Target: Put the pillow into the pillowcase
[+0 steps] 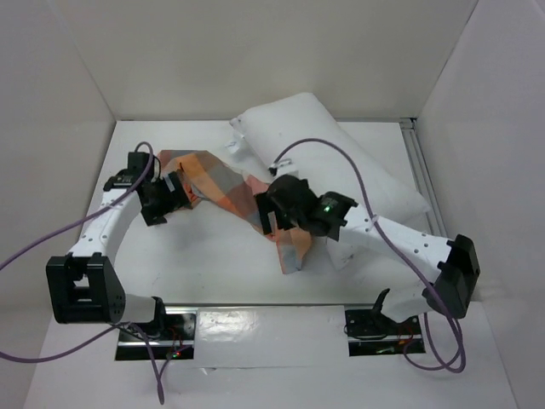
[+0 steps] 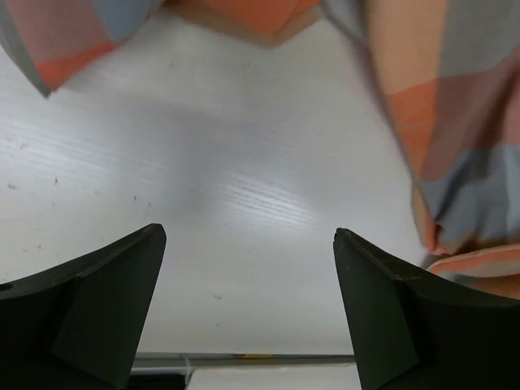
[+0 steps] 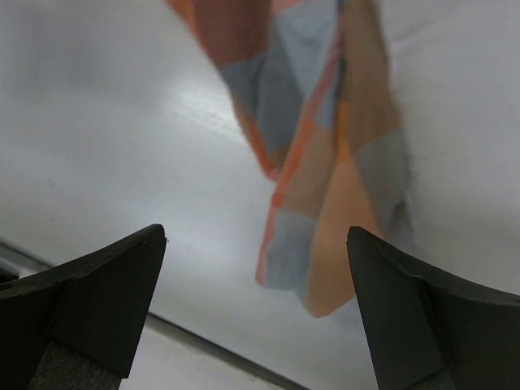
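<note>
The white pillow (image 1: pixel 341 141) lies at the back right of the table, one end behind my right arm. The checked orange, grey-blue and cream pillowcase (image 1: pixel 223 183) lies crumpled in a band from the left gripper to the table's middle. My left gripper (image 1: pixel 174 200) is at its left end, open, with only bare table between the fingers in the left wrist view (image 2: pixel 248 234); the pillowcase (image 2: pixel 455 122) lies beyond and to the right. My right gripper (image 1: pixel 277 213) is over the cloth's right part, open (image 3: pixel 256 231), and the pillowcase (image 3: pixel 325 162) lies loose ahead of it.
White walls close in the table on the left, back and right. A metal rail (image 1: pixel 421 170) runs along the right side. Purple cables (image 1: pixel 341 153) loop over both arms. The table's front edge (image 1: pixel 255 307) is near the arm bases.
</note>
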You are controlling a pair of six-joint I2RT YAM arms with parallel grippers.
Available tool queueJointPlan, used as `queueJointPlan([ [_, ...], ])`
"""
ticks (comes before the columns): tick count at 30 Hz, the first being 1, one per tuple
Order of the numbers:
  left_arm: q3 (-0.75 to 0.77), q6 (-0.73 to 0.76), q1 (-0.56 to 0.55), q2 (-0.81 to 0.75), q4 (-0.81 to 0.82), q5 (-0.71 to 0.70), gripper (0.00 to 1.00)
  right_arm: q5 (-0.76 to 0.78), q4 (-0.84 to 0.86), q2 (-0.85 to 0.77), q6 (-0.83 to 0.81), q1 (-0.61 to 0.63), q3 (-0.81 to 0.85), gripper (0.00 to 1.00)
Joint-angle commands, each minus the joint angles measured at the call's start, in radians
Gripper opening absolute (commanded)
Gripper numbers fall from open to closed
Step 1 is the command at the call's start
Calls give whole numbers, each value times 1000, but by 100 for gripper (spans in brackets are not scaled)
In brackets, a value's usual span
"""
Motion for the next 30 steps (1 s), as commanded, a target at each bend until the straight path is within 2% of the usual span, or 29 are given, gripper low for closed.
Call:
queueJointPlan([
  [1, -85, -82, 0, -8, 91, -35, 98, 12, 46, 42, 38, 108, -28, 100],
  [3, -85, -121, 0, 24, 125, -96, 98, 25, 57, 99, 55, 160, -28, 100],
  [6, -75, -161, 42, 90, 104, -220, 98, 38, 42, 195, 121, 148, -37, 100],
  [10, -70, -171, 152, 130, 163, -245, 99, -20, 89, 250, 188, 96, -129, 100],
  [12, -42, -171, 162, 176, 172, -218, 99, -30, 150, 277, 199, 68, -162, 90],
  [14, 20, -181, 171, 282, 182, -218, 99, -12, 160, 340, 213, 53, -162, 75],
  [15, 39, -181, 171, 316, 182, -218, 97, 5, 151, 363, 222, 43, -142, 54],
  [17, 93, -181, 171, 399, 166, -187, 64, 50, 129, 409, 222, 43, -114, 31],
  [18, 111, -181, 171, 413, 154, -178, 39, 85, 91, 409, 222, 43, -78, 5],
  [19, 128, -181, 171, 413, 145, -162, 13, 102, 72, 409, 222, 43, -62, 0],
  [20, 163, -169, 180, 413, 134, -162, 0, 117, 53, 372, 222, 43, -50, 0],
  [22, 203, -153, 180, 379, 104, -162, 0, 134, 25, 312, 190, 53, -17, 0],
  [23, 229, -153, 180, 358, 87, -179, 0, 134, 16, 232, 172, 53, -5, 0],
  [25, 316, -141, 180, 272, 51, -195, 0, 148, 6, 108, 115, 53, 48, 0],
  [30, 543, -130, 215, 97, 30, -158, 0, 157, -17, -54, 2, 62, 205, 0],
])
